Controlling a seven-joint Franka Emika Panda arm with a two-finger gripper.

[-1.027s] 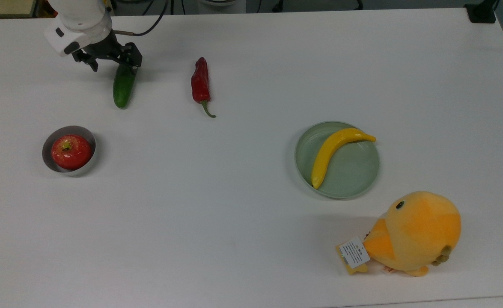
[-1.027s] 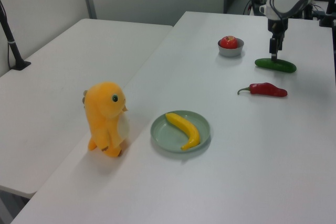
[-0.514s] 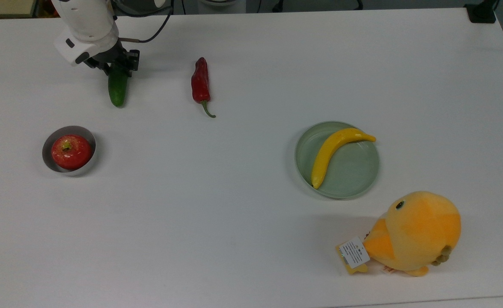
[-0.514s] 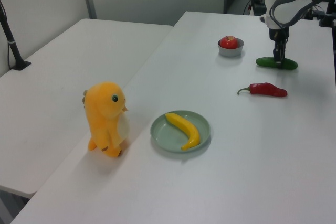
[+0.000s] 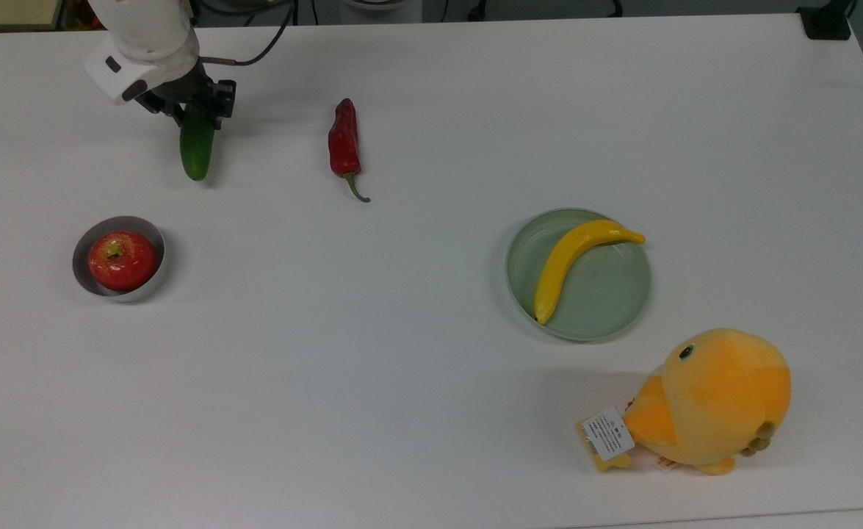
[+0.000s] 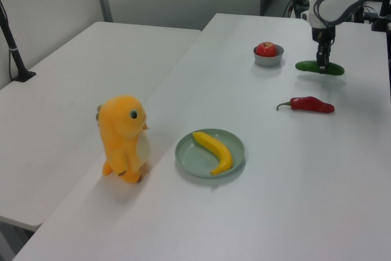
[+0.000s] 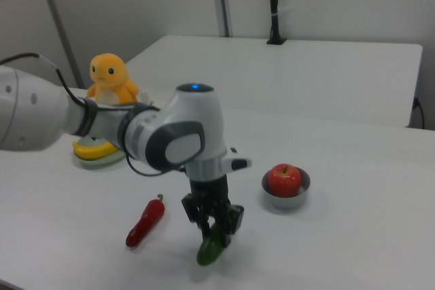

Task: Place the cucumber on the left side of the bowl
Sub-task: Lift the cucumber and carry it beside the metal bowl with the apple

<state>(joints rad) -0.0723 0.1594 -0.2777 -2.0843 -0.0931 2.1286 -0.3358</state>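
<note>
**Cucumber gripped and lifted clear of the table**

Since a second ago the cucumber [image 5: 197, 150] has shifted toward the top view's left and come up off the table [image 5: 431, 411]; in the left view it [image 6: 319, 67] hangs above its own shadow. The gripper [image 5: 197, 110] now clamps it around its middle, fingers closed on the green skin, where a second ago they stood open over it. In the right view the gripper [image 7: 215, 225] points straight down with the cucumber [image 7: 211, 250] tilted beneath it.

The bowl [image 5: 84, 272] sits well apart, lower and farther toward the top view's left, with a red apple [image 5: 123, 260] inside it. A red chili [image 5: 345, 143] lies on the cucumber's other side in the top view, unmoved. Farther toward the top view's right, a pale green dish [image 5: 607, 308] holds a banana [image 5: 571, 261], and an orange plush toy [image 5: 710, 397] stands near it.
</note>
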